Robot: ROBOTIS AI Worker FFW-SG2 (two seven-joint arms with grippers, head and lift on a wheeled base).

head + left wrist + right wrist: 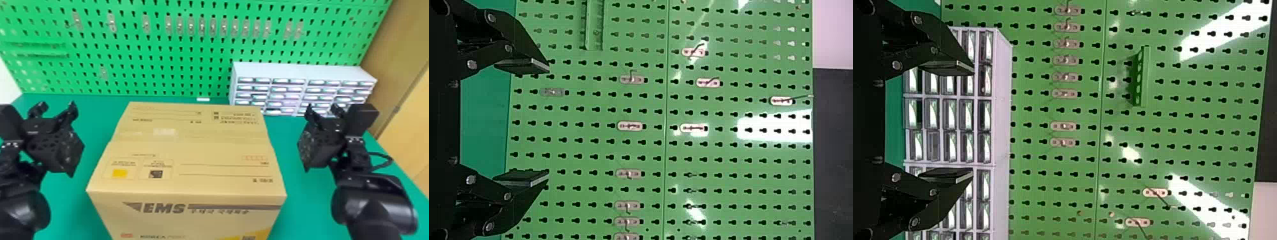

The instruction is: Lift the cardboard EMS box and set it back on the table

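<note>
Item: cardboard EMS box (191, 150), large and block-shaped, matte tan, closed, sitting on the counter (289, 131) between the 2 hands. Its top is showing printed lines, a yellow square, a dark square and a pale, shiny patch near a crosswise seam; its front is bearing a grey band and a yellow corner.

Item: counter, smooth, flat and green, extending back to the pegboard (198, 62). The pegboard is standing upright, glossy green sheet punched with rows of keyhole slots and carrying slim hooks on oblong plates (630, 126).

Item: drawer cabinet (297, 71), pale and boxy, standing at the back right with rows of small, shiny-fronted drawers. A small white piece (203, 99) is lying behind the box.

Item: left hand (56, 110), black, hard and angular, hovering beside the box's left side without touching it. Its 2 fingers are standing wide apart, pointing forward to the pegboard, with nothing between them.

Item: right hand (321, 110), matching, hovering off the box's right side, also clear of it. Its 2 fingers are spreading wide and empty, pointing forward, near the drawer cabinet in the head view.
</note>
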